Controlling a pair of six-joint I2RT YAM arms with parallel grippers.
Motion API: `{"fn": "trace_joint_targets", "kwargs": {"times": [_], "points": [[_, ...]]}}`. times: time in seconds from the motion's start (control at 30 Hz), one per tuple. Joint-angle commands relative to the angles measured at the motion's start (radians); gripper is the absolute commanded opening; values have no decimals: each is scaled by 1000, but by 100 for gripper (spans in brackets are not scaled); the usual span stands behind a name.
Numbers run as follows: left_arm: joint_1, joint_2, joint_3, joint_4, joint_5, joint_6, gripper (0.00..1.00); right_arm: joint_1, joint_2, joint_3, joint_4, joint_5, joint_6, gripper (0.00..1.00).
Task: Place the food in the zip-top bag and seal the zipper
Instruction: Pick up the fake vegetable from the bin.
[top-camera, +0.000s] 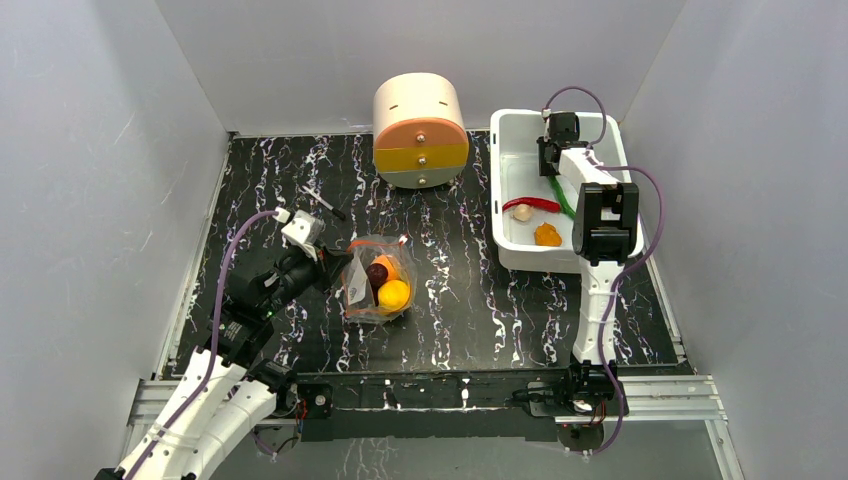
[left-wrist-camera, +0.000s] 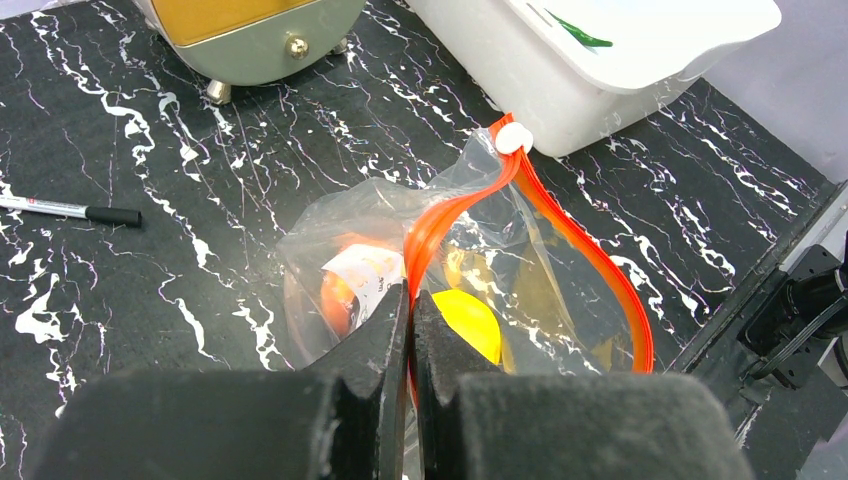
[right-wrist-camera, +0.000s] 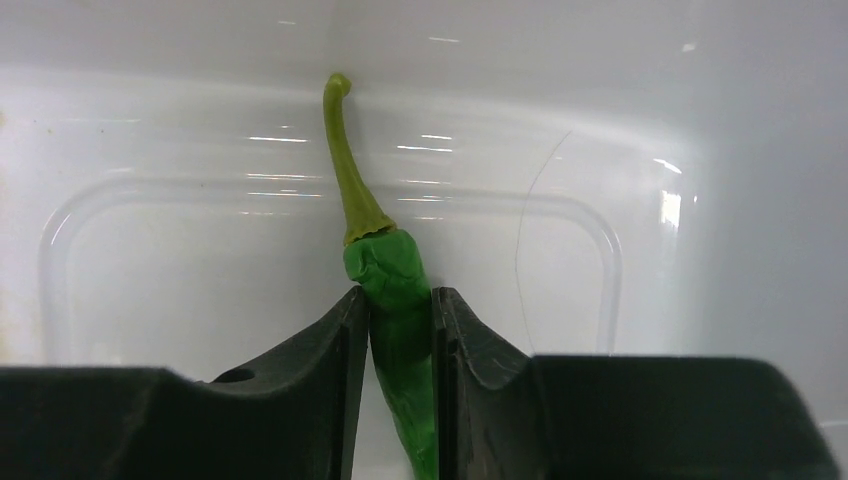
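The clear zip-top bag (top-camera: 362, 290) lies mid-table with its mouth open. Its orange-red zipper (left-wrist-camera: 600, 262) curves wide, with a white slider (left-wrist-camera: 513, 138) at the far end. Inside are the yellow lemon (top-camera: 394, 293), a dark maroon piece (top-camera: 377, 273) and an orange fruit (top-camera: 386, 264). My left gripper (left-wrist-camera: 411, 300) is shut on the near zipper strip. My right gripper (right-wrist-camera: 400, 310) is inside the white tub (top-camera: 500, 180), shut on the green chili (right-wrist-camera: 395, 285). A red chili (top-camera: 532, 204), a beige bulb (top-camera: 522, 213) and an orange fruit (top-camera: 547, 235) lie in the tub.
A round drawer unit (top-camera: 420, 130) with orange, yellow and grey fronts stands at the back centre. A pen (top-camera: 323, 202) lies on the black marbled table left of the bag. White walls close in the left, back and right sides.
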Motion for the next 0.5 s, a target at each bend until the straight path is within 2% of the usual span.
{"fn": "trace_joint_targets", "kwargs": {"times": [0.0,0.2,0.3,0.47], "points": [[-5,-12,0,16,5,5,0,-2,-26,11,-6,-26,11,20],[-3,-7,5,10,-8,9,0,-2,-85,14,-59,-70,68,13],[-4,-13,7,10,-17,11,0,-2,-140,-36,-55,-77,87,9],[-4,-25,2,7,-33,8,0,-1,-239,-113,-18,-127,101,9]]}}
